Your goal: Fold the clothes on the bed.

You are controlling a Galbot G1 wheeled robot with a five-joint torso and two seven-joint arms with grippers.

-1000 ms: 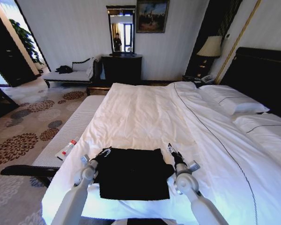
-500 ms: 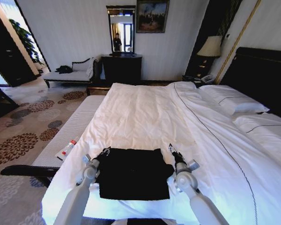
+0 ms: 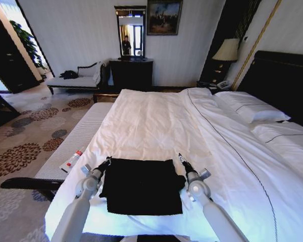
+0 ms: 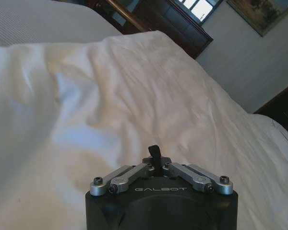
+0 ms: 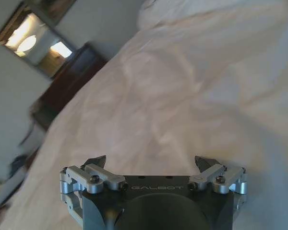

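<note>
The clothes, a black T-shirt, lie flat in a rough square near the foot of the bed, with no lettering showing. My left gripper sits at the shirt's far left corner, seemingly pinching the fabric. In the left wrist view the left gripper is shut, with only white sheet ahead of it. At the shirt's far right corner my right gripper rests beside the fabric. The right wrist view shows the right gripper open over bare sheet, its fingers wide apart.
A white tube with a red cap lies on the pale bench along the bed's left side. Pillows and the dark headboard stand at the right. White duvet stretches beyond the shirt.
My left gripper has shifted left and shut on the shirt's corner. The right gripper has edged slightly farther along the shirt's right side. The shirt's far left corner has moved left.
</note>
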